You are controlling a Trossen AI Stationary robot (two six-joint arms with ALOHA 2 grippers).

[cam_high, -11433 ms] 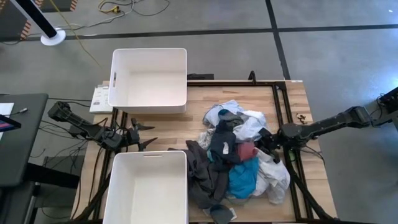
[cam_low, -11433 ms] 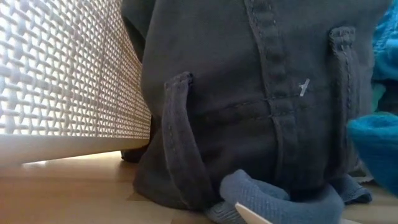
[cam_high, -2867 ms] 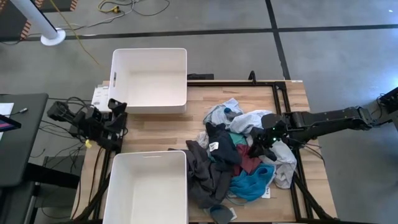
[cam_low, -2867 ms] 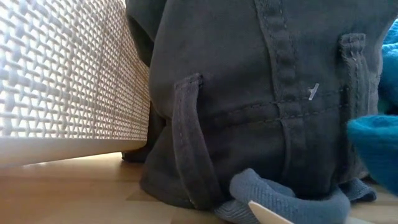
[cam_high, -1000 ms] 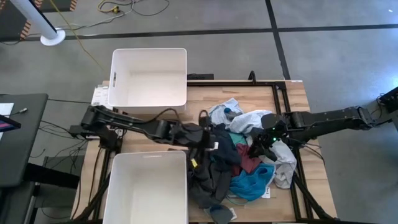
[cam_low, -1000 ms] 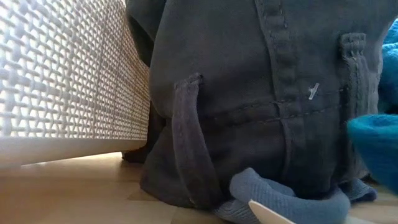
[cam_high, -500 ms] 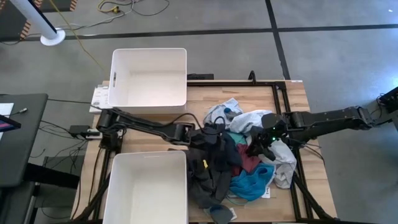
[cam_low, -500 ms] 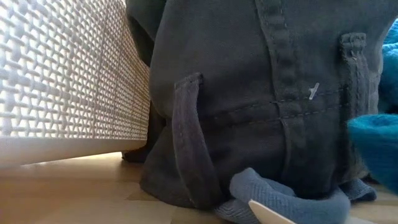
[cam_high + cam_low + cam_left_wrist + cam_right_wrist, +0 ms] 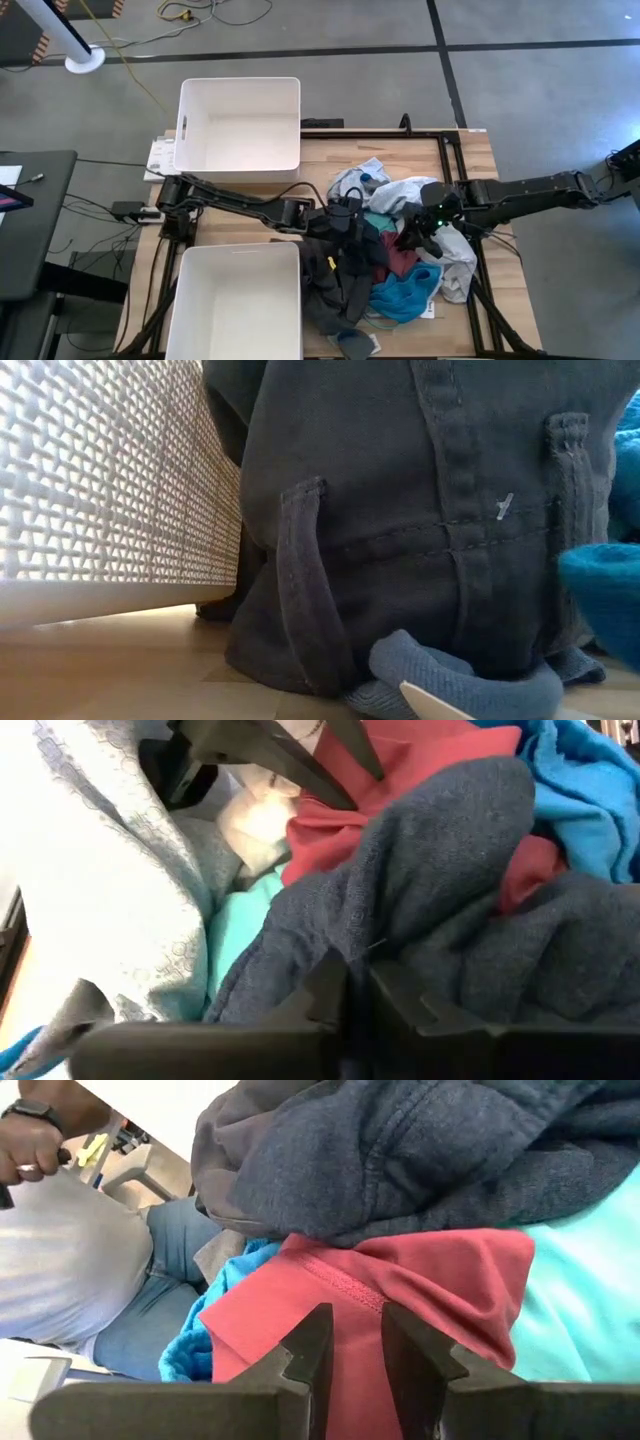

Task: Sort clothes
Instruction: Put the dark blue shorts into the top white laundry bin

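Left gripper (image 9: pixel 350 995) just snapped closed on the navy garment (image 9: pixel 440 900) — first pick secured (both bins (image 9: pixel 240 128) bare); right gripper (image 9: pixel 352 1338) hovers part open over maroon cloth (image 9: pixel 400 1295).

Dark grey garment (image 9: pixel 420 530) fills low view, hiding arms.

Clothes heap (image 9: pixel 385 255) crowding table's right half, two bins (image 9: pixel 240 128) blocking left, bare wood strip between bins
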